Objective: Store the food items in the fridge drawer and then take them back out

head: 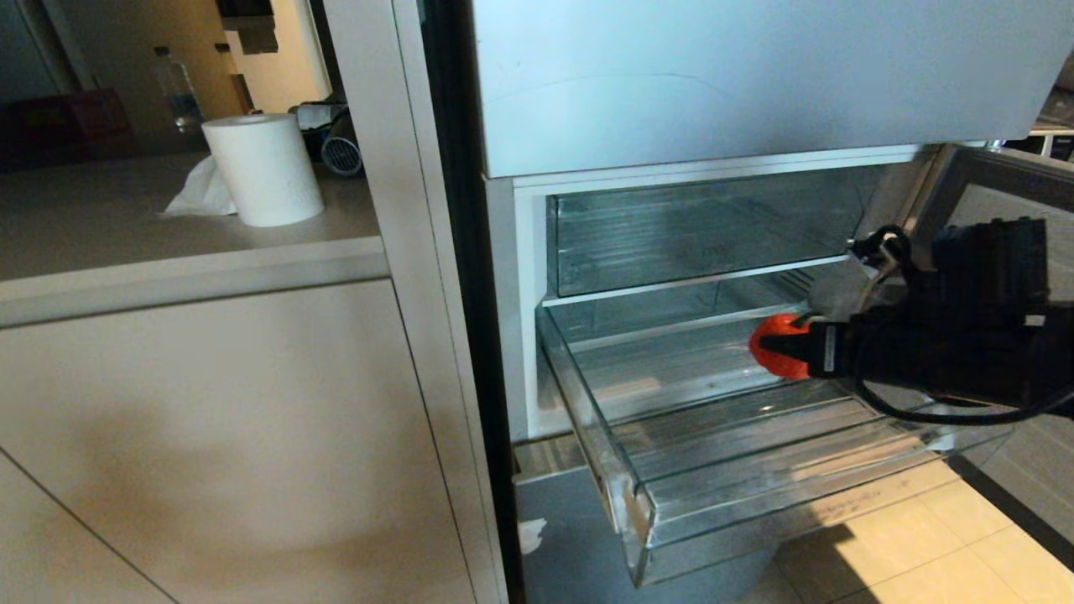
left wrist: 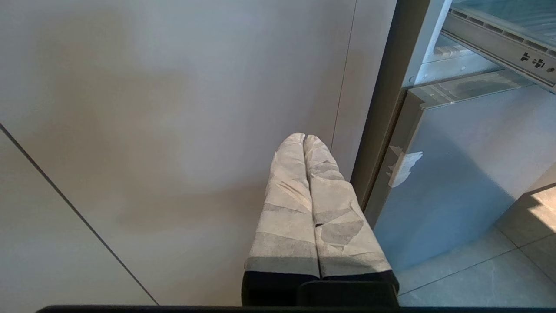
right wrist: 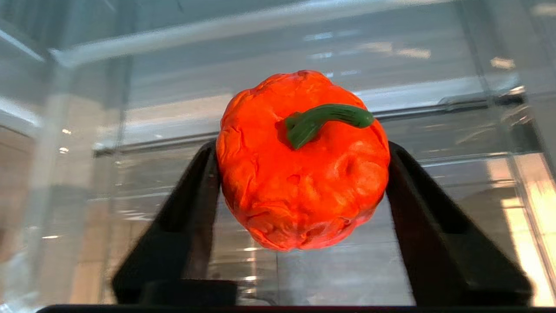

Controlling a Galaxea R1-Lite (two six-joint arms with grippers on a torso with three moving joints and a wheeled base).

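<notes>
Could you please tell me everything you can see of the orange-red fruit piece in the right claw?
The orange-red fruit piece is round and lumpy like a small pepper or pumpkin, with a wrinkled, glossy, soft-looking skin and a curved green stem on the side facing the wrist camera. The right claw pinches it between two black fingers, one on each flank. It sits over the open fridge drawer, towards its right side in the head view.

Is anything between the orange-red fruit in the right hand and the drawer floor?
Nothing visible. The right hand holds the fruit inside the pulled-out drawer, over its bare clear floor. No other item shows under or around it.
</notes>
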